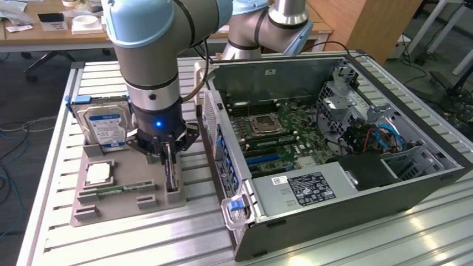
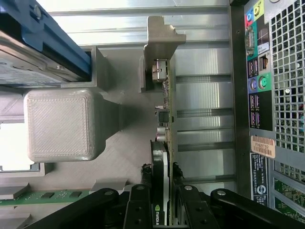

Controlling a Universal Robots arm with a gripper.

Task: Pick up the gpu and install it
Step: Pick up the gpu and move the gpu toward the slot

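Observation:
The gpu (image 1: 172, 173) stands on edge in a slot of the grey holder tray (image 1: 129, 208), left of the open computer case (image 1: 333, 144) in the exterior view. My gripper (image 1: 168, 154) is straight above it, reaching down, with its black fingers on either side of the card. In the wrist view the gpu (image 2: 167, 119) runs away from the camera: green board, black cooler, silver bracket at the far end. The gripper (image 2: 162, 210) has its fingers (image 2: 141, 202) pressed against both faces of the card, which still sits in its slot.
In the tray a hard drive (image 1: 103, 126) with a blue-white label stands upright, a processor (image 1: 99, 173) lies flat and a memory stick (image 1: 111, 191) lies near the front. The case's rear panel (image 2: 267, 95) is close beside the card. The motherboard (image 1: 284, 138) lies exposed inside.

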